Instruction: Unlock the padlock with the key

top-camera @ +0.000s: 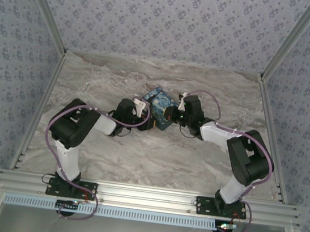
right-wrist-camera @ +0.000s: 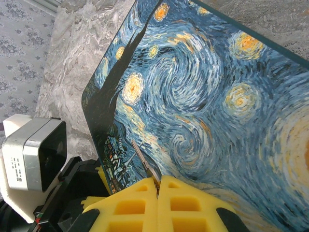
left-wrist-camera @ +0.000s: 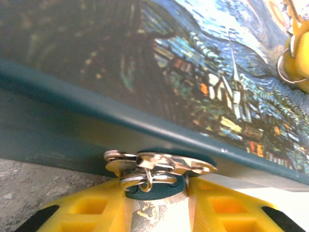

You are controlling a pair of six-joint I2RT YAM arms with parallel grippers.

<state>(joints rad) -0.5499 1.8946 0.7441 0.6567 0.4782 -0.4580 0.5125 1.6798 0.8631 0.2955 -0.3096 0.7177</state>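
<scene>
The padlock hangs by its silver shackle from the metal hasp on the box's teal front edge. Its small body sits between my left gripper's yellow fingers, which are closing on both of its sides. My right gripper is shut on the key, whose thin dark blade sticks out from between the pads over the box's painted lid. In the top view the left gripper is at the near left edge of the box and the right gripper is over the lid's right side.
The starry-night box lies on the marble table, mid-table. A yellow finger of the right gripper with a key ring shows above the lid. The left wrist camera sits close beside the box's corner. Papered walls enclose the table.
</scene>
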